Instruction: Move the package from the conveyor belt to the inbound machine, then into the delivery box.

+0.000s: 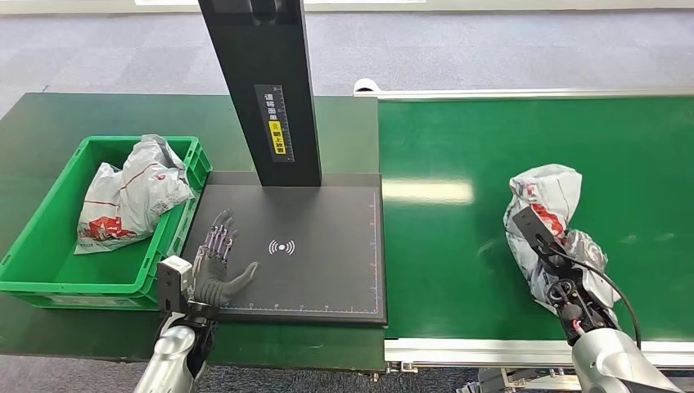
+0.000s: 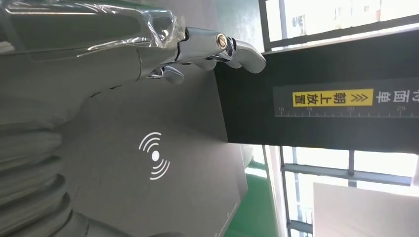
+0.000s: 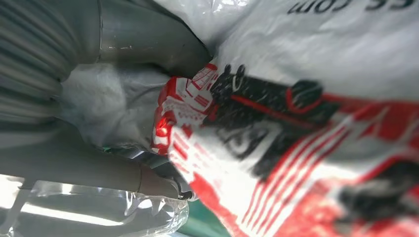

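Gripping the package (image 1: 544, 221), a crumpled grey poly mailer with red print, the right hand (image 1: 573, 282) sits low on the green conveyor belt (image 1: 458, 270); the right wrist view shows thumb and fingers (image 3: 148, 180) wrapped into the plastic. Package lies on the belt at 3 o'clock from the inbound machine (image 1: 327, 270), well apart from it. Left hand (image 1: 217, 262) holds nothing, fingers spread, palm down over the machine's black plate at its 8 o'clock corner, near the wireless mark (image 1: 281, 246). Black post (image 1: 266, 90) rises at 12 o'clock. Green delivery box (image 1: 49, 282) at 9 o'clock holds another grey mailer (image 1: 131, 196)
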`<state>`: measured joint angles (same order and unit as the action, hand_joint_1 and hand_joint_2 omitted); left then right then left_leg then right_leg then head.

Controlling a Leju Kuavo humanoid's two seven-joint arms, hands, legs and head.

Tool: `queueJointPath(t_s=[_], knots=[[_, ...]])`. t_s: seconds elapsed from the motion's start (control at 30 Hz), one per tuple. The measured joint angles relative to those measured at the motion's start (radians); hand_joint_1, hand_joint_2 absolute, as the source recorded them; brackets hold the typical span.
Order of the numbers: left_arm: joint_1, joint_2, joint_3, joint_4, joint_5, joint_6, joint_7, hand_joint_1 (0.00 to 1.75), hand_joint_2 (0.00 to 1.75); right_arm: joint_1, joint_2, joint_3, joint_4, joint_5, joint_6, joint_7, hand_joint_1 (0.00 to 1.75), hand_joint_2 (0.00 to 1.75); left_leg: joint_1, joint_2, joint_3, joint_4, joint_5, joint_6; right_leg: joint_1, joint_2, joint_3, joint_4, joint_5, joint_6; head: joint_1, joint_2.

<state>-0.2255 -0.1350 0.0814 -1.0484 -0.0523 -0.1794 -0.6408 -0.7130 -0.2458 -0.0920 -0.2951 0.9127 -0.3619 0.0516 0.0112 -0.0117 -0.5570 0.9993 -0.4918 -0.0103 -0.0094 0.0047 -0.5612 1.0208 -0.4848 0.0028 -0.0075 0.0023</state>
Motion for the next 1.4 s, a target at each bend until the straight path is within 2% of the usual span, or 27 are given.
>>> queueJointPath(t_s=[0.17, 0.3, 0.37, 0.5, 0.57, 0.63, 0.73, 0.87, 1.0, 1.13, 1.2, 1.3, 1.4], knots=[[0.022, -0.005, 0.013, -0.013, -0.006, 0.029, -0.010, 0.00, 1.75, -0.017, 0.057, -0.084, -0.053, -0.039, -0.160, -0.273, 1.75, 1.75, 0.000, 0.000, 0.000, 0.000, 0.000, 0.000, 0.000, 0.000, 0.000, 0.000, 0.000, 0.000, 0.000, 0.000], [0.028, -0.011, 0.020, -0.023, -0.035, 0.124, -0.044, 0.00, 1.75, -0.012, 0.104, -0.151, -0.155, 0.006, -0.308, -0.469, 1.75, 1.75, 0.000, 0.000, -0.001, 0.000, 0.000, 0.000, 0.000, 0.000, -0.001, 0.000, 0.000, 0.000, 0.000, 0.000], [0.025, -0.014, 0.021, -0.025, -0.039, 0.159, -0.053, 0.00, 1.75, 0.004, 0.136, -0.200, -0.240, 0.055, -0.328, -0.550, 1.75, 1.75, 0.000, 0.000, 0.000, 0.000, 0.000, 0.000, 0.000, 0.000, -0.001, 0.000, 0.000, 0.000, 0.000, 0.000], [0.018, -0.019, 0.023, -0.029, -0.033, 0.197, -0.057, 0.00, 1.75, 0.036, 0.193, -0.280, -0.372, 0.068, -0.334, -0.652, 1.75, 1.75, 0.000, -0.003, -0.001, 0.000, 0.001, 0.001, 0.000, -0.003, -0.001, 0.000, 0.000, 0.000, 0.000, 0.000], [0.013, -0.022, 0.023, -0.039, -0.014, 0.230, -0.058, 0.00, 1.75, 0.077, 0.234, -0.289, -0.470, 0.057, -0.335, -0.715, 1.75, 1.75, 0.000, -0.002, -0.001, 0.000, 0.001, 0.001, 0.000, -0.002, -0.001, 0.000, 0.000, 0.000, 0.000, 0.000], [0.008, -0.026, 0.022, -0.057, 0.011, 0.271, -0.058, 0.00, 1.75, 0.134, 0.282, -0.257, -0.588, 0.081, -0.335, -0.741, 1.75, 1.75, 0.001, -0.001, -0.001, 0.000, 0.001, 0.001, 0.001, -0.001, -0.001, 0.000, 0.000, 0.000, 0.000, 0.000], [-0.001, -0.033, 0.020, -0.100, 0.036, 0.331, -0.058, 0.00, 1.75, 0.209, 0.359, -0.146, -0.718, 0.185, -0.336, -0.747, 1.75, 1.75, 0.002, 0.000, -0.001, -0.001, 0.001, 0.000, 0.002, 0.000, -0.002, 0.001, 0.000, -0.001, 0.000, 0.000], [-0.019, -0.047, 0.014, -0.152, 0.054, 0.372, -0.058, 0.00, 1.75, 0.256, 0.425, 0.043, -0.742, 0.311, -0.335, -0.730, 1.75, 1.75, 0.003, 0.001, -0.001, -0.001, 0.001, 0.000, 0.003, 0.000, -0.002, 0.001, -0.001, -0.001, 0.000, 0.000], [-0.028, -0.055, 0.011, -0.191, 0.073, 0.381, -0.058, 0.00, 1.75, 0.249, 0.446, 0.207, -0.653, 0.368, -0.333, -0.696, 1.75, 1.75, 0.002, 0.001, -0.001, -0.001, 0.002, -0.001, 0.002, 0.000, -0.002, 0.001, 0.000, -0.001, 0.000, 0.000], [-0.030, -0.059, 0.013, -0.221, 0.083, 0.385, -0.058, 0.00, 1.75, 0.227, 0.452, 0.312, -0.561, 0.400, -0.292, -0.666, 1.75, 1.75, 0.002, 0.000, -0.002, -0.001, 0.002, -0.001, 0.002, 0.000, -0.002, 0.001, 0.000, -0.001, 0.000, 0.000], [-0.031, -0.063, 0.015, -0.241, 0.088, 0.391, -0.058, 0.00, 1.75, 0.193, 0.452, 0.369, -0.480, 0.458, -0.230, -0.610, 1.75, 1.75, 0.002, 0.001, -0.002, -0.001, 0.002, -0.001, 0.002, 0.000, -0.002, 0.001, 0.001, -0.001, 0.000, 0.000], [-0.031, -0.069, 0.018, -0.265, 0.094, 0.400, -0.058, 0.00, 1.75, 0.131, 0.457, 0.466, -0.343, 0.560, -0.141, -0.469, 1.75, 1.75, 0.002, 0.000, -0.001, -0.001, 0.002, -0.001, 0.002, 0.000, -0.002, 0.001, 0.001, -0.001, 0.000, 0.000], [-0.032, -0.074, 0.021, -0.276, 0.094, 0.404, -0.058, 0.00, 1.75, 0.059, 0.465, 0.535, -0.231, 0.602, -0.056, -0.339, 1.75, 1.75, 0.002, 0.000, -0.001, -0.001, 0.002, -0.001, 0.002, 0.000, -0.002, 0.001, 0.001, -0.001, 0.000, 0.000]])
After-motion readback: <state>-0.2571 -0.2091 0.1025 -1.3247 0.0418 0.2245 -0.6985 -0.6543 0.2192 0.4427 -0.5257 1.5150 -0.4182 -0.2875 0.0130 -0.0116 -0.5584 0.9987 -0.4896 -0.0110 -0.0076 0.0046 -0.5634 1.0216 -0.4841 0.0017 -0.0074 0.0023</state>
